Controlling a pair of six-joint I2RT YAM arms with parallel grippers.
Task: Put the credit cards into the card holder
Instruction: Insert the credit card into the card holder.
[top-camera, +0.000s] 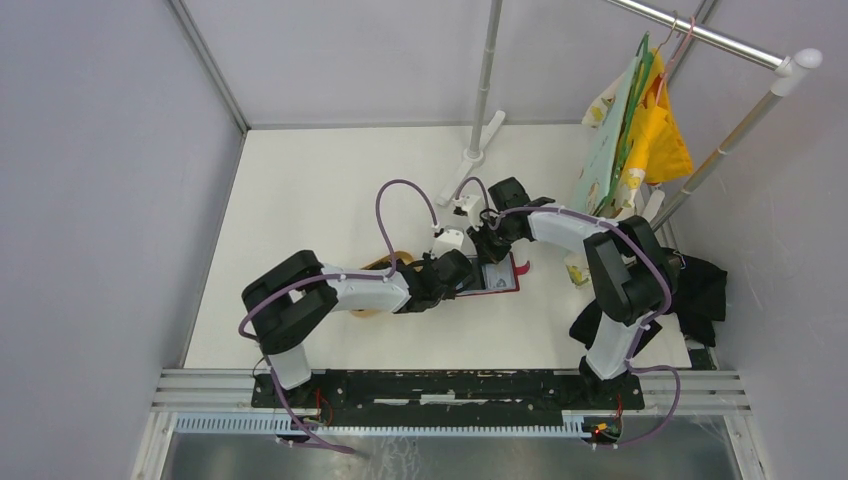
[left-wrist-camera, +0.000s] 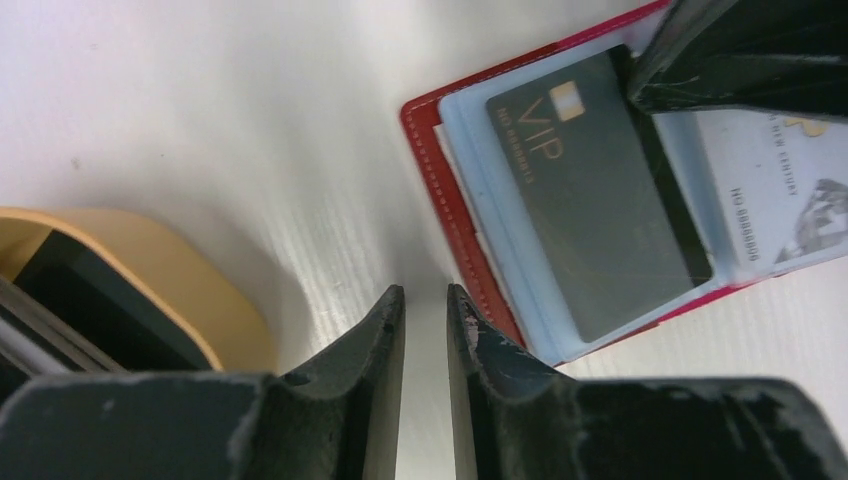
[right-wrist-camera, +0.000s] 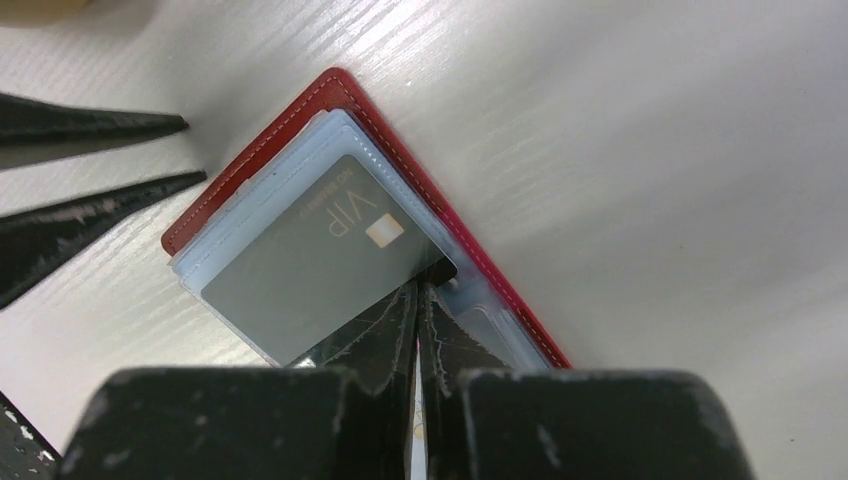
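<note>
My right gripper (right-wrist-camera: 418, 300): fingers pinching the black card (right-wrist-camera: 300, 270) by its corner, card atop open holder (right-wrist-camera: 255, 165). My left gripper (left-wrist-camera: 425, 310): fingers slightly apart, empty, at holder's edge, near tray (left-wrist-camera: 150, 250).

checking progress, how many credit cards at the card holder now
2: black VIP card on the card holder at the right hand's tips; white card inside a sleeve beside it; tray may hide more.

Holder (left-wrist-camera: 425, 150): red leather-like, stitched rim, slight sheen; its pockets (left-wrist-camera: 468, 140) are smooth, translucent plastic. Card (left-wrist-camera: 600, 200): matt black plastic, gold print. Tray (left-wrist-camera: 180, 270), at 8 o'clock: smooth tan wood. Table (left-wrist-camera: 200, 100): matt white, finely grained. Left fingers (left-wrist-camera: 370, 370): scuffed black plastic.
</note>
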